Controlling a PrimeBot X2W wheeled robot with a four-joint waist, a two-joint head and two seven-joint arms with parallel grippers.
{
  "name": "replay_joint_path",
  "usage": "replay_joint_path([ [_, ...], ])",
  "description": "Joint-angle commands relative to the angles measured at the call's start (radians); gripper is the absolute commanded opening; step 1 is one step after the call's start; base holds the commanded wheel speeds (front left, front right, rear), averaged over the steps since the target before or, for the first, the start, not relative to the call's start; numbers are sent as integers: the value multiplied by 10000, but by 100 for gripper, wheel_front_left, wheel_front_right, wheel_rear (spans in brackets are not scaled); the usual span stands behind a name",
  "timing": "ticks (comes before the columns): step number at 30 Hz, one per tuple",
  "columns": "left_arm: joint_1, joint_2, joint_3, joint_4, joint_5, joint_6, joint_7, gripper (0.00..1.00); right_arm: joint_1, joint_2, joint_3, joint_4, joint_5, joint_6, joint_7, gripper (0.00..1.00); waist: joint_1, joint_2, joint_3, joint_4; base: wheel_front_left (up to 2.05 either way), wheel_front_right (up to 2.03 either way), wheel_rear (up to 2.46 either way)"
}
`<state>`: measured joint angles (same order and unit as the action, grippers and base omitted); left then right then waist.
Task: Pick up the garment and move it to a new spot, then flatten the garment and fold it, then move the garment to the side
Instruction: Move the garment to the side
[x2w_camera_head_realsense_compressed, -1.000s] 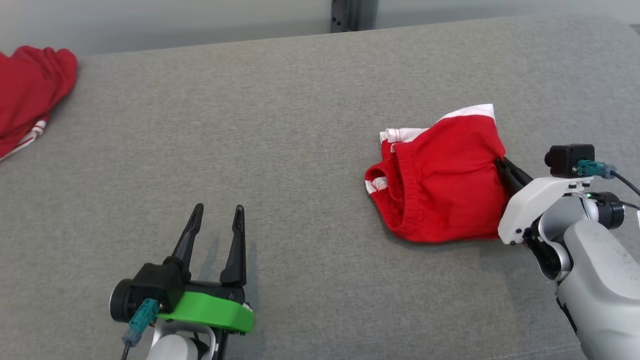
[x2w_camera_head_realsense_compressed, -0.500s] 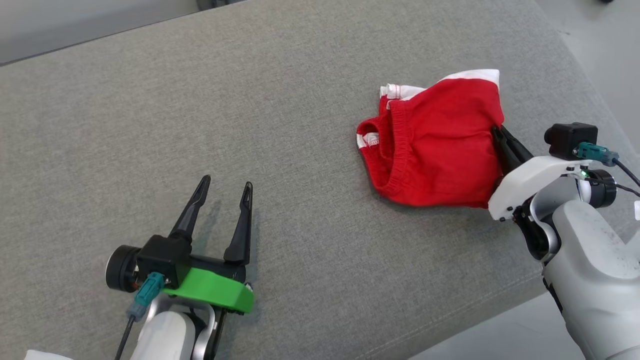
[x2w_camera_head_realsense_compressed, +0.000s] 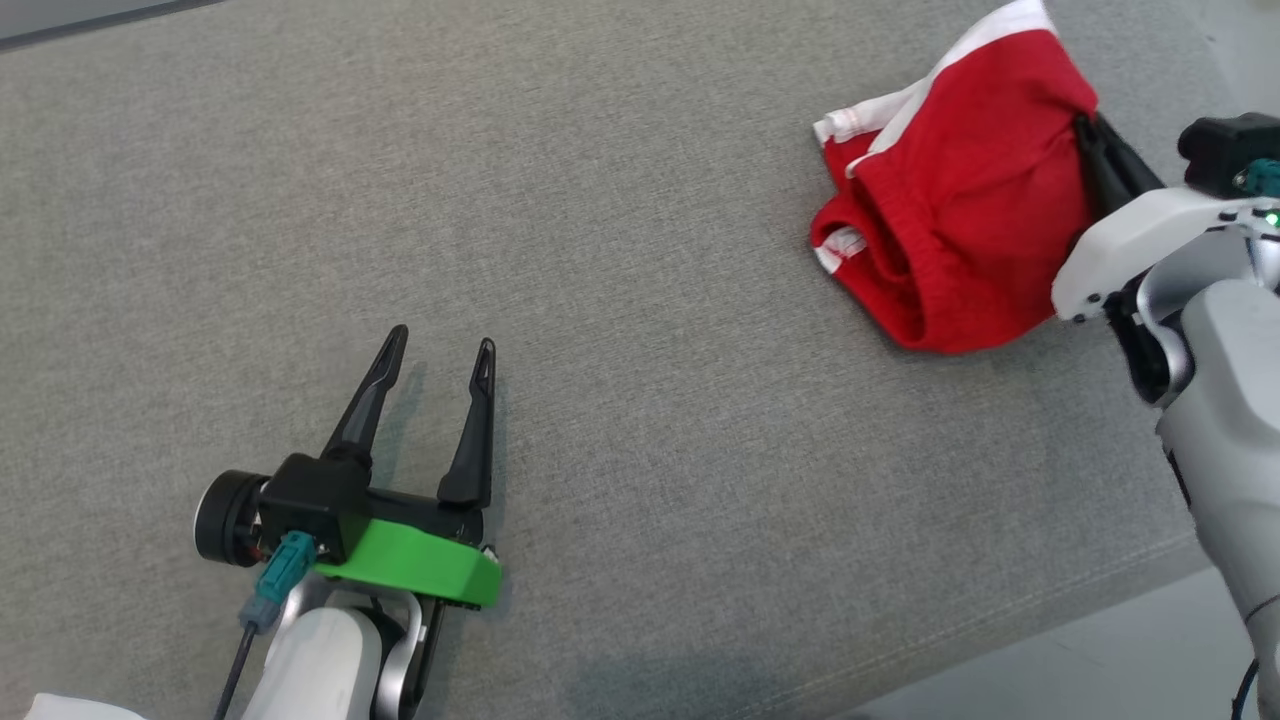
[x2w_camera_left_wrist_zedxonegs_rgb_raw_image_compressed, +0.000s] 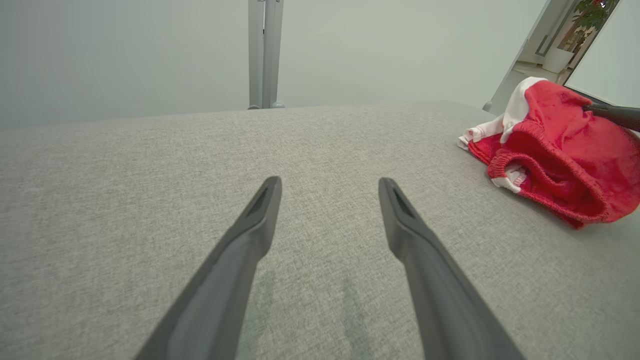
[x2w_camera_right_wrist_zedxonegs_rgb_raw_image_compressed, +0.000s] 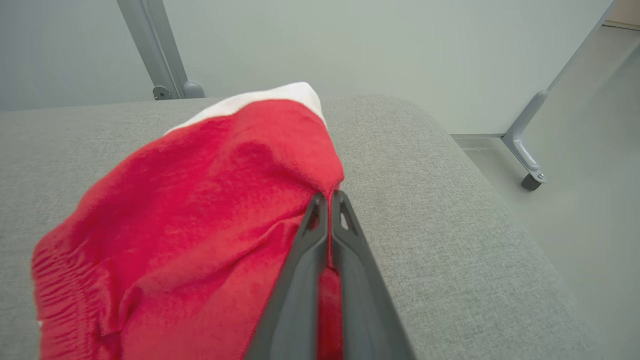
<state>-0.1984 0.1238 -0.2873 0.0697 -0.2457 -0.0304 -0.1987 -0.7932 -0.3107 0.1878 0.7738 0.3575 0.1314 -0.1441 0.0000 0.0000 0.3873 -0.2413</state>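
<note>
Head view. My left end effector (x2w_camera_head_realsense_compressed: 441, 338) hovers low over the worktop (x2w_camera_head_realsense_compressed: 620, 250), toward its near edge, fingers spread apart with bare grey cloth between them. The garment (x2w_camera_head_realsense_compressed: 960, 200), red with white trim and a ribbed waistband, lies bunched near the worktop's right edge, well apart from my left end effector. My right end effector (x2w_camera_head_realsense_compressed: 1084, 128) reaches into the garment's right side; its tips are buried in the red fabric. The garment's lower fold touches the worktop and casts a thin shadow there. Pale floor (x2w_camera_head_realsense_compressed: 1100, 660) shows past the near right edge.

Left wrist view. My two fingers (x2w_camera_left_wrist_zedxonegs_rgb_raw_image_compressed: 260, 210) stand wide apart over the grey weave, their faint shadows beneath them. The garment sits to the right, waistband opening facing me, its top pulled up toward a dark finger of the other arm (x2w_camera_left_wrist_zedxonegs_rgb_raw_image_compressed: 612, 114) that comes in from the right. A grey post (x2w_camera_left_wrist_zedxonegs_rgb_raw_image_compressed: 265, 50) rises behind the far edge.

Right wrist view. My fingers are pressed together, clamped on a pinch of the garment's edge; red fabric shows in the slit between them. The rest of the garment drapes to the left, its white band farthest from me. The worktop's rounded right corner lies beyond. A frame leg with a caster (x2w_camera_right_wrist_zedxonegs_rgb_raw_image_compressed: 530, 165) stands on the floor at right.
</note>
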Motion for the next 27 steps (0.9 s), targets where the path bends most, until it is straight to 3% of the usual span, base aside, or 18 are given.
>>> replay_joint_path([
  [1, -186, 76, 33, -58, -8, 47, -11, 100, -264, -197, -102, 190, -136, -14, -82, 0, 0, 0, 247, 451, 0, 0, 0],
  [13, -247, 157, -65, -379, 42, 178, 18, 100, -1507, -2103, -1963, 2196, -1136, -14, -462, 0, 0, 0, 839, 1709, 0, 0, 0],
  [20, -146, 294, -100, -572, 76, 239, 102, 100, -1830, -2432, -3129, 3181, -1872, -14, -726, 0, 0, 0, 1078, 1960, 0, 0, 0],
  [21, -130, 306, -109, -582, 79, 247, 114, 100, -1871, -2442, -3267, 3237, -2036, -14, -796, 18, 0, 0, 1097, 1965, 0, 0, 0],
  [22, -111, 314, -128, -595, 81, 256, 112, 100, -1905, -2432, -3396, 3306, -2285, -14, -886, 100, 0, 0, 1110, 1967, 0, 0, 0],
  [27, -68, 327, -207, -589, 72, 284, 166, 100, -1903, -2096, -3995, 3268, -3070, -14, -1150, 100, 0, 0, 1047, 1891, 0, 0, 0],
])
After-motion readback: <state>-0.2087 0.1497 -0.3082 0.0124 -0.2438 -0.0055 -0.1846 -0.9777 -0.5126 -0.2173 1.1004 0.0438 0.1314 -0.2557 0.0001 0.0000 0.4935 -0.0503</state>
